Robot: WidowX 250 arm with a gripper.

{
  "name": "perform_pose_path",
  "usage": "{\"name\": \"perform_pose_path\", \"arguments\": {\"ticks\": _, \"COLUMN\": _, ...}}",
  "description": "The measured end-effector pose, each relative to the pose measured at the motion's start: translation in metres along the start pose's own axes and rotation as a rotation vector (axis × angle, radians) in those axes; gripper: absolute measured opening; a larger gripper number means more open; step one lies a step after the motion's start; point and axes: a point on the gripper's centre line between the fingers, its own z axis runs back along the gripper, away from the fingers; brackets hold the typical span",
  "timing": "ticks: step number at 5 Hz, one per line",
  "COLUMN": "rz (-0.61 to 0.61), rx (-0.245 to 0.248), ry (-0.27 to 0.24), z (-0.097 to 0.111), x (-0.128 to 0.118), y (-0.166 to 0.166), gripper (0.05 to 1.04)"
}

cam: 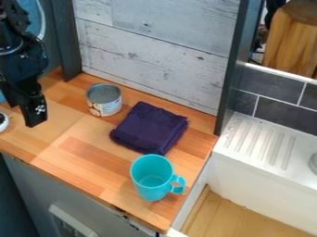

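Presently, observe black gripper (35, 121) at left of frame, over wooden counter (80, 173), between round white object (3, 122) at left edge and open metal can (104, 102). Gripper is released, not clenched. Locate can upright, upper left of centre, near pale plank wall (151, 55). Note also folded purple cloth (149, 128) at centre and upright turquoise mug (150, 180) below, handle toward right.

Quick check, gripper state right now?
Gripper: open; no held thing visible, beside the can.
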Motion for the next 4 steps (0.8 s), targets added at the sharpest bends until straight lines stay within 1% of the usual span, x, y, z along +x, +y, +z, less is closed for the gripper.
{"name": "perform_pose_path", "arguments": {"ticks": 1, "rz": 0.001, "rx": -0.015, "ry": 0.016, "z": -0.006, "x": -0.002, "y": -0.002, "gripper": 1.001}}
{"name": "perform_pose_path", "arguments": {"ticks": 2, "rz": -0.003, "rx": 0.018, "ry": -0.006, "z": -0.011, "x": -0.011, "y": 0.019, "gripper": 1.001}}
{"name": "perform_pose_path", "arguments": {"ticks": 3, "rz": 0.013, "rx": 0.054, "ry": 0.017, "z": -0.017, "x": -0.014, "y": 0.039, "gripper": 1.001}}
{"name": "perform_pose_path", "arguments": {"ticks": 4, "rz": 0.052, "rx": 0.072, "ry": 0.062, "z": -0.031, "x": -0.025, "y": 0.054, "gripper": 1.001}}
